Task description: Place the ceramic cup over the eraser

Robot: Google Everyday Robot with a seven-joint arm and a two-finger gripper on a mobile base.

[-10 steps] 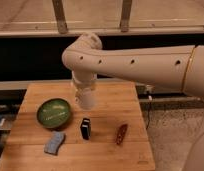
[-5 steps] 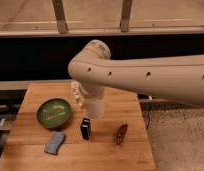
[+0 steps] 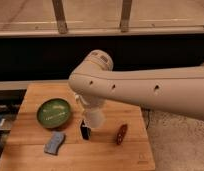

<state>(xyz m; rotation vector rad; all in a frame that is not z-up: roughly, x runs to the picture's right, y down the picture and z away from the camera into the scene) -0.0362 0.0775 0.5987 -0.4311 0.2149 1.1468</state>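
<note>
A: Change since half a second back?

B: The arm (image 3: 145, 90) has swung nearer; its elbow housing now fills the middle of the view. The ceramic cup (image 3: 93, 118) has come along with it and hangs right over the eraser (image 3: 85, 132). The other items are unmoved.

A: Counter (image 3: 35, 150), left to right?

B: Green bowl (image 3: 54, 112), far left, upright, pale flecks inside. Blue-grey sponge (image 3: 54, 142), near left, lying flat, just nearer than the bowl. Eraser, centre, small black block standing on the wood. Slim reddish-brown object (image 3: 121, 134), right of centre, lying at a slant.

A: Arm pose?

B: A thick white link enters from the right edge, runs left to the rounded joint, then turns down towards the counter. The gripper (image 3: 90, 107) sits under that joint, mostly hidden behind it.

A: Fingers?

B: Drawn together, pinching the ceramic cup by its upper part.

A: The cup itself?

B: Small, plain white, tapered, no handle. Held off the wood, slightly tilted, right of the bowl. Whether its mouth faces down cannot be told.
</note>
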